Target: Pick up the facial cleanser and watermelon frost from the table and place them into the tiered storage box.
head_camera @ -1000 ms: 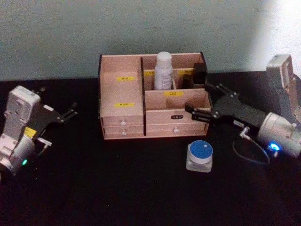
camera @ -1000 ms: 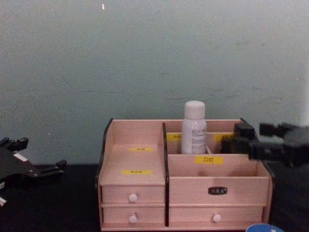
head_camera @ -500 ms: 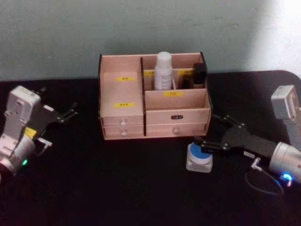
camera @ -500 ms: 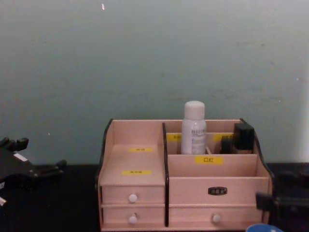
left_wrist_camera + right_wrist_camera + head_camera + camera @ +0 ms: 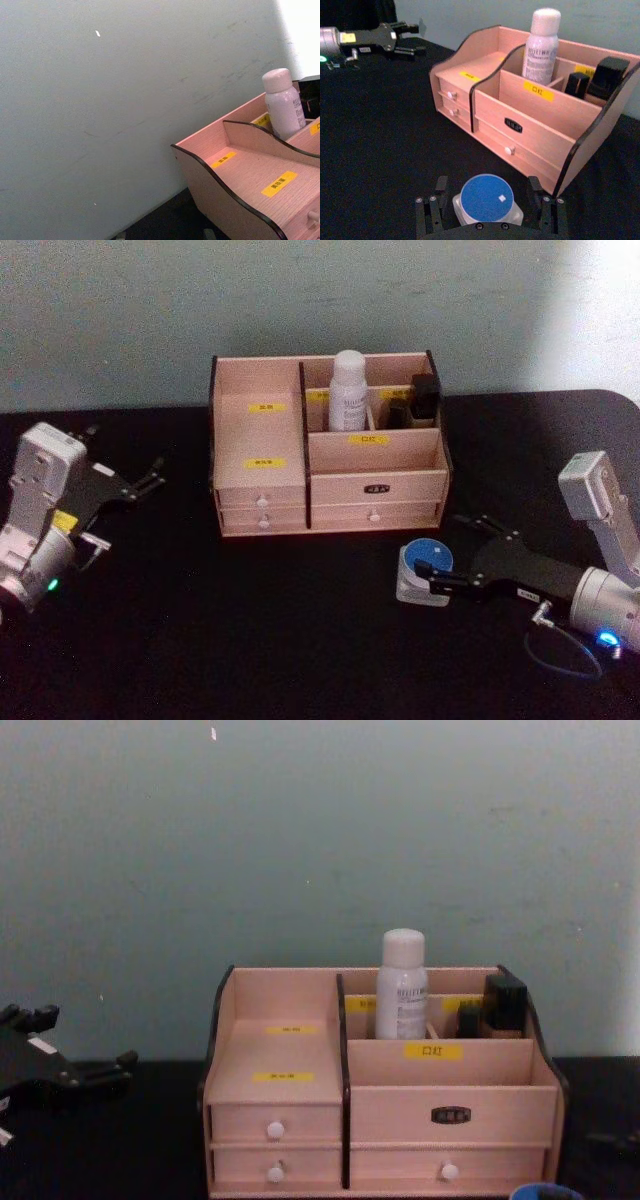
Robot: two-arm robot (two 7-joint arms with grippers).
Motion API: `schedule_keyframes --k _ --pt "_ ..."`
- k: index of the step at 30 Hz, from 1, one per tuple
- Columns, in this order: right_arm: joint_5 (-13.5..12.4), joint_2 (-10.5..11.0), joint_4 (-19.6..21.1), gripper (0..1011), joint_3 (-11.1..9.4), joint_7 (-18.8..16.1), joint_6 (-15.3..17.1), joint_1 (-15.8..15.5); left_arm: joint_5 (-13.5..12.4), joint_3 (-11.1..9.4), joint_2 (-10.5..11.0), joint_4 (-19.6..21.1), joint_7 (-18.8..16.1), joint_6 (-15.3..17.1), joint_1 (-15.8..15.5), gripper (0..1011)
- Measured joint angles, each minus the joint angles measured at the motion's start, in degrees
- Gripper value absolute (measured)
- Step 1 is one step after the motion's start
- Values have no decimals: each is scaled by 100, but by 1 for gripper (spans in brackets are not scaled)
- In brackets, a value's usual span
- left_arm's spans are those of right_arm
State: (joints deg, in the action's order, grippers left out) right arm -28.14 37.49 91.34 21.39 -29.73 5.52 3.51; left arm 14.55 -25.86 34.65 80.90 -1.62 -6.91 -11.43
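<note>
Black tabletop (image 5: 250,630), and the tiered storage box (image 5: 255,480) is parked toward the back of it, against a pale green-grey wall (image 5: 300,300). The facial cleanser (image 5: 347,390) is found standing upright in one of the box's rear upper compartments, with its cap sticking up above the rim. To its right, in the far-right rear slot, a small dark bottle (image 5: 425,398) with a black square cap is tucked in.

The watermelon frost (image 5: 425,562) is sat on the table just in front of the box's right-hand end, blue lid up, not touching the box. The right gripper (image 5: 443,554) is reached in low from the right and is spread open around that jar. In the right wrist view one finger is seen on each side of it, with a sliver of gap both ways, so nothing is pinched. The jar's base looks flat on the table, as far as can be told.

The left gripper (image 5: 128,453) is held idle over the table's left side, well apart from the box, with its fingers spread apart too.
</note>
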Motion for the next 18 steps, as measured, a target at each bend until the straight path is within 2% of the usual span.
schedule_keyframes --k 18 --pt "71 1 -159 1003 73 -74 91 19 0 0 0 0 0 0 0 1001"
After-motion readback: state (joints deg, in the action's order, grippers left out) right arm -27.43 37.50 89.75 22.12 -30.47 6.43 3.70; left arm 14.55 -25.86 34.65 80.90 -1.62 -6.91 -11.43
